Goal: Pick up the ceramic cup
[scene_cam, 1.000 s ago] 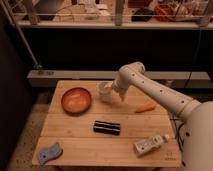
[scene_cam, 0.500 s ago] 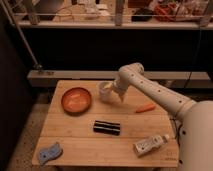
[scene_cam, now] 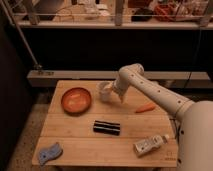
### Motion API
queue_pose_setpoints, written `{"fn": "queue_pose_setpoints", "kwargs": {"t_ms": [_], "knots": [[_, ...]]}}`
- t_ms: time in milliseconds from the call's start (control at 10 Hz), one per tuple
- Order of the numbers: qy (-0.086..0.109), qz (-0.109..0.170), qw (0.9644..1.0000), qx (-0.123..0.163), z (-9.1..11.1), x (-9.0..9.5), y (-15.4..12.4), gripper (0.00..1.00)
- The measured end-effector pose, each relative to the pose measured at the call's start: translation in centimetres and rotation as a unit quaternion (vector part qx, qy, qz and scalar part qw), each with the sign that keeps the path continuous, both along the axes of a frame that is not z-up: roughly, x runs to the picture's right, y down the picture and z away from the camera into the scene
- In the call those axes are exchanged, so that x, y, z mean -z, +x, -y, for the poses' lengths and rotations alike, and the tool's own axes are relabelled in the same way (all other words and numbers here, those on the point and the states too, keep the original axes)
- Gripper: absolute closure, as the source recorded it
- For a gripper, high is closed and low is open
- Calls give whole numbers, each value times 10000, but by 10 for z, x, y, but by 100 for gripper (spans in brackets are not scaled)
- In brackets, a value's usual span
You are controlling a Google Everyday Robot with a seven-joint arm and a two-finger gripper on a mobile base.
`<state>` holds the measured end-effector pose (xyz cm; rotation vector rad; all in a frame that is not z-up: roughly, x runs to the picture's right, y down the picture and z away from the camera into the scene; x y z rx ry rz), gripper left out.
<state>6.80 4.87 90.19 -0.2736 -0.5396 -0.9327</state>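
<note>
The ceramic cup (scene_cam: 104,91) is small, pale white-grey and upright, and stands on the wooden table (scene_cam: 75,131) near its far edge, just right of the orange-brown bowl (scene_cam: 76,100). My gripper (scene_cam: 113,93) comes down from the white arm (scene_cam: 150,90) and sits right against the cup's right side at rim height. The gripper's tip partly overlaps the cup.
A black rectangular box (scene_cam: 106,127) lies mid-table. An orange carrot (scene_cam: 145,107) lies at the right. A pale bottle (scene_cam: 150,145) lies on its side at the front right. A blue sponge (scene_cam: 50,152) sits at the front left. A shelf rail (scene_cam: 75,76) runs behind the table.
</note>
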Motion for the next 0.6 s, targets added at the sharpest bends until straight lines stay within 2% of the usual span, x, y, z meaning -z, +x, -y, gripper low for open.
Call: {"fn": "queue_pose_setpoints", "kwargs": {"t_ms": [600], "knots": [[-86, 44, 9999, -26, -5, -5, -2, 20]]}}
